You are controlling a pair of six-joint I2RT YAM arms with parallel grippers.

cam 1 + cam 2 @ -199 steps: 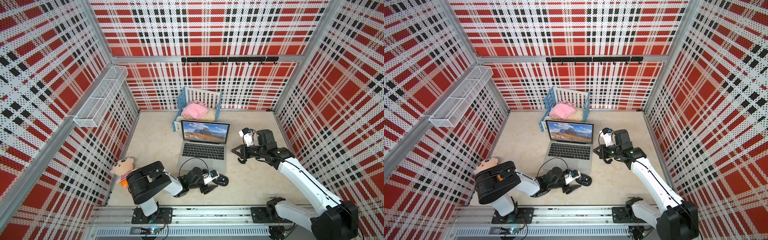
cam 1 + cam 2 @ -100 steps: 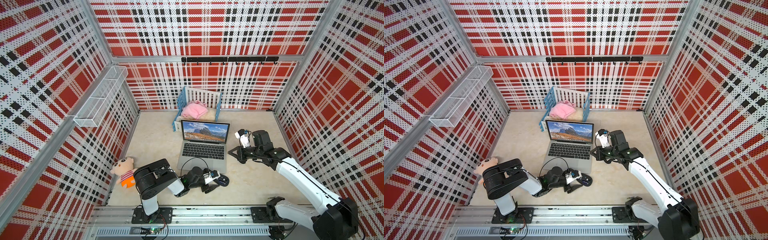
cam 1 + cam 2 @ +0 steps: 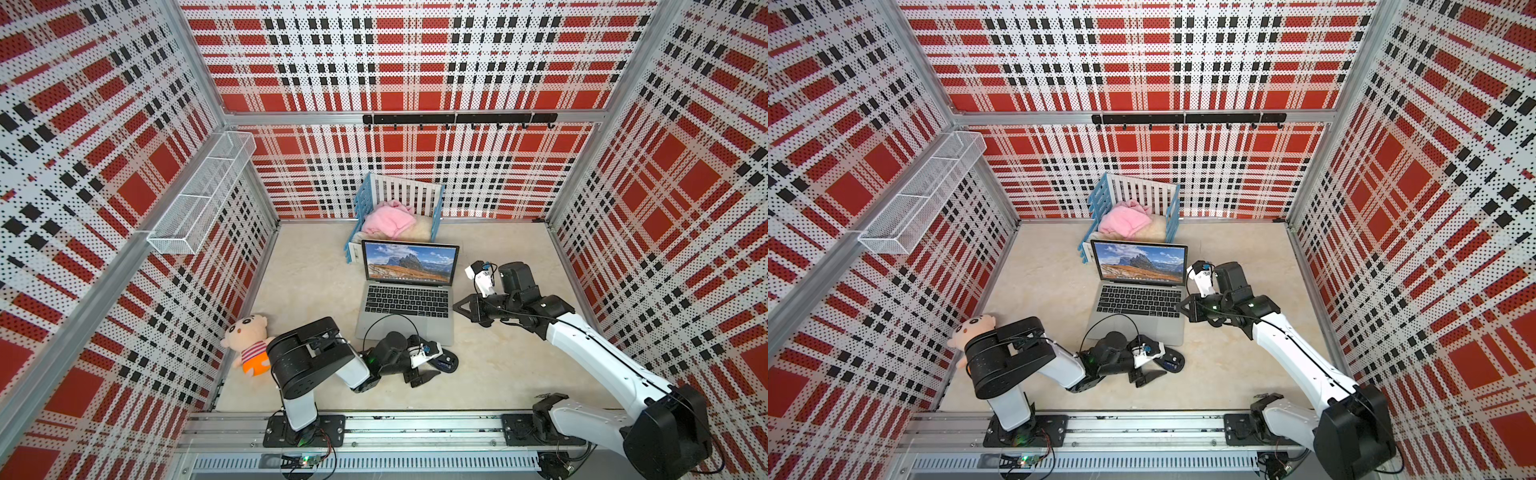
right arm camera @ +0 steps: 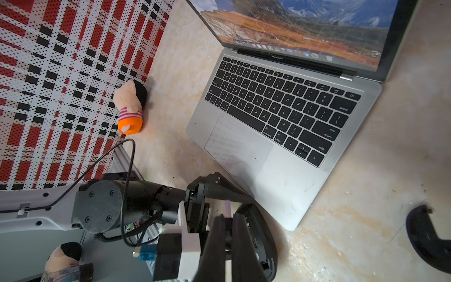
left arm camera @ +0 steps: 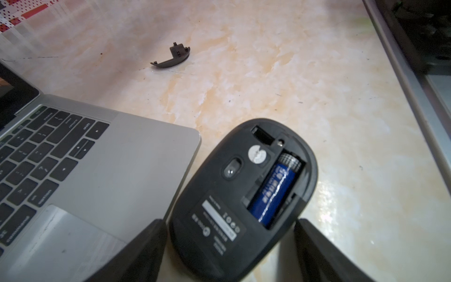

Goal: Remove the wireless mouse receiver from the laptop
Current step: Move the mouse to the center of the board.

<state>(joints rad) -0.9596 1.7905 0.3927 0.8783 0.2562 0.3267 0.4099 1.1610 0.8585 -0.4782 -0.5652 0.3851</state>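
Observation:
The silver-grey laptop [image 3: 436, 328] [image 3: 1163, 328] stands open mid-table, a mountain scene on its screen. My right gripper [image 3: 456, 307] [image 3: 1179, 307] hovers at the laptop's right edge beside the keyboard. In the right wrist view it [image 4: 227, 216] is shut on the wireless mouse receiver [image 4: 227, 207], whose pale plug end pokes out past the tips. A black mouse [image 3: 446, 359] [image 5: 244, 195] lies upside down by the laptop's [image 5: 122, 171] front right corner, its blue battery bared. My left gripper [image 3: 436, 363] [image 5: 229, 221] straddles it, open, a gap on each side.
The mouse's loose black cover [image 5: 170, 57] [image 4: 429, 239] lies on the table right of the laptop [image 4: 288, 185]. A small doll [image 3: 247, 345] rests against the left wall. A blue-and-white crib with pink cloth [image 3: 395, 216] stands behind the laptop. A wire basket [image 3: 199, 195] hangs on the left wall.
My right gripper has slid left, closer to the laptop's right edge, still shut. The left gripper's jaws have widened around the mouse, and the left arm's shoulder has turned.

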